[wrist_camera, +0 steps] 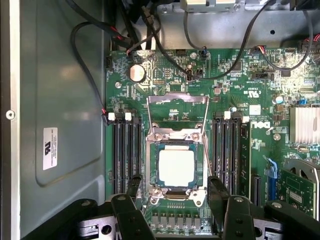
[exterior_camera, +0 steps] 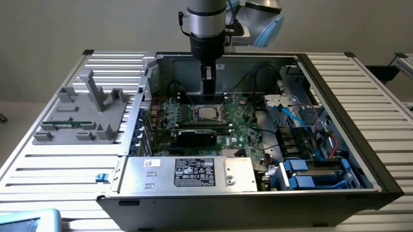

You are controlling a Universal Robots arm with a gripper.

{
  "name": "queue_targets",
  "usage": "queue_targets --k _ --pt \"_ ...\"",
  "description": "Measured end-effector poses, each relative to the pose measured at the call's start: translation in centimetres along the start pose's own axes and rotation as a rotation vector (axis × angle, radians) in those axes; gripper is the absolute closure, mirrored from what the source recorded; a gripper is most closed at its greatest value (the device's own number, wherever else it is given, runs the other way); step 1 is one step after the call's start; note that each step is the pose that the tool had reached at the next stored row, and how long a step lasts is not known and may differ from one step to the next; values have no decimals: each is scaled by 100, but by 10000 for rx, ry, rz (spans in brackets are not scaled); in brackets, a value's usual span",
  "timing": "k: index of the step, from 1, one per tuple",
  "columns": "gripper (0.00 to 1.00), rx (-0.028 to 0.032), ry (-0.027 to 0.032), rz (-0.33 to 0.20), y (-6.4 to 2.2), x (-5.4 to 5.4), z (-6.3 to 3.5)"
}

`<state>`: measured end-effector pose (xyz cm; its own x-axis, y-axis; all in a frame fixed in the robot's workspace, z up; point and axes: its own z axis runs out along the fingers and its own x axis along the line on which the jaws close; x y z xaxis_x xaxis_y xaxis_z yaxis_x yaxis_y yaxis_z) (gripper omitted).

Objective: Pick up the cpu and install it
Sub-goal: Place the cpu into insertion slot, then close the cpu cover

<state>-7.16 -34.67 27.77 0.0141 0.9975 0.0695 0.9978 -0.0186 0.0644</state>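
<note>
Silvery cpu (wrist_camera: 176, 167), one, seated in socket (wrist_camera: 175, 134); two fingers (wrist_camera: 216, 192) spread, empty, hovering above it.

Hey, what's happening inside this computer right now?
A robot arm's end effector hangs open over the green motherboard in an opened grey desktop case. The small square cpu with its silvery metal top already lies in the socket, whose metal retention frame stands flipped open. The end effector holds nothing.

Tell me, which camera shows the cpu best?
The wrist view: the cpu faces the camera, large, lying in its socket. The exterior view shows the cpu as a small pale square under the arm.
</note>
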Motion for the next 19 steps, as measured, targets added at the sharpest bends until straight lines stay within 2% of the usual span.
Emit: queue_targets --k 12,13,14,15,16,18,19 --pt "38 2 146 10 0 -3 0" --pt "45 2 158 11 0 -3 0" --pt "45 2 170 12 0 -4 0" --pt "57 2 182 12 0 -4 0" --pt "57 2 194 13 0 -4 0" --pt "69 3 219 14 0 -5 0" --pt "69 3 230 15 0 -5 0"
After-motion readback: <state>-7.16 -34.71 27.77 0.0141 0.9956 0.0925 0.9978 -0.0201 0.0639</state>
